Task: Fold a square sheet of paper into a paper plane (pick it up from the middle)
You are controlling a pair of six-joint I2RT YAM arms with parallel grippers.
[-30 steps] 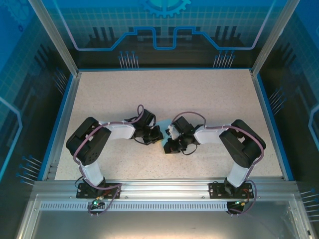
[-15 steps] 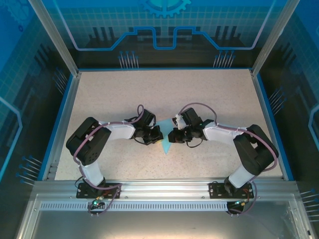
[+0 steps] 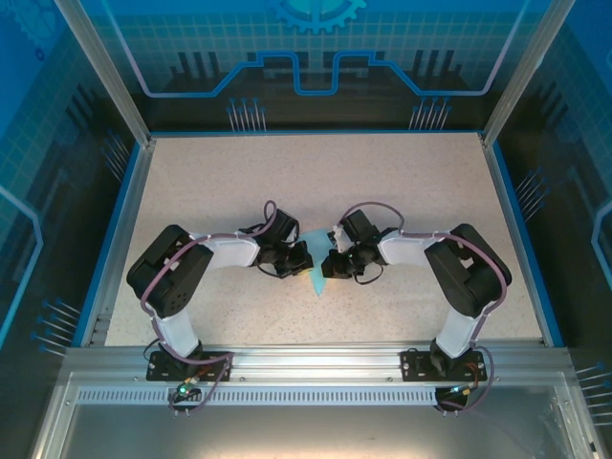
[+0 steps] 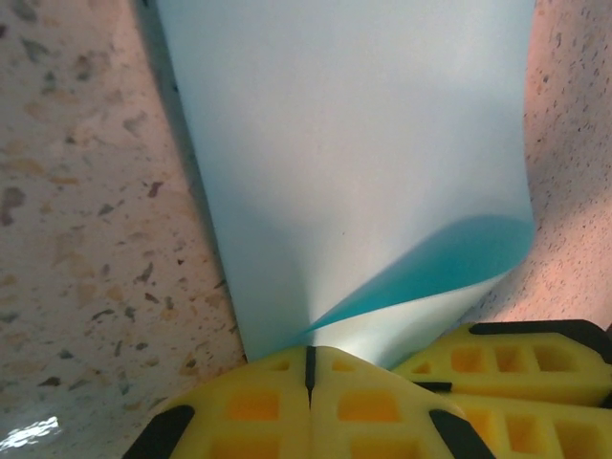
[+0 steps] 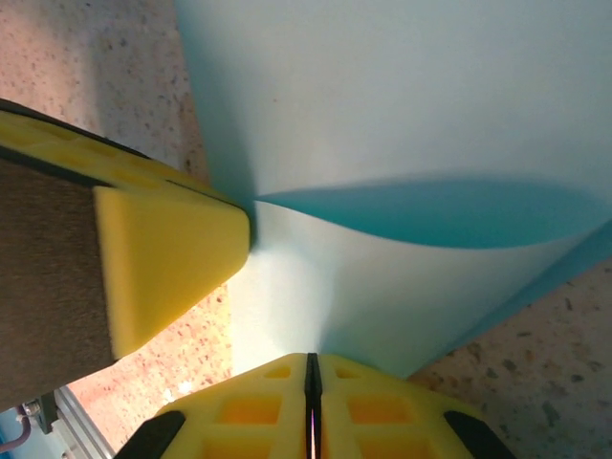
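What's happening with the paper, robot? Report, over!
Left gripper shut on the blue paper. Right gripper slightly open by it, close beside the left. Paper on the table, one flap curling up. Nothing blocking, over.

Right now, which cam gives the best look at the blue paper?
Left wrist. The paper spans the frame, both long edges and the curled-up flap visible, running into the shut left gripper. Right wrist shows it close too, but cropped at top and right. Top external: a small distant sliver.
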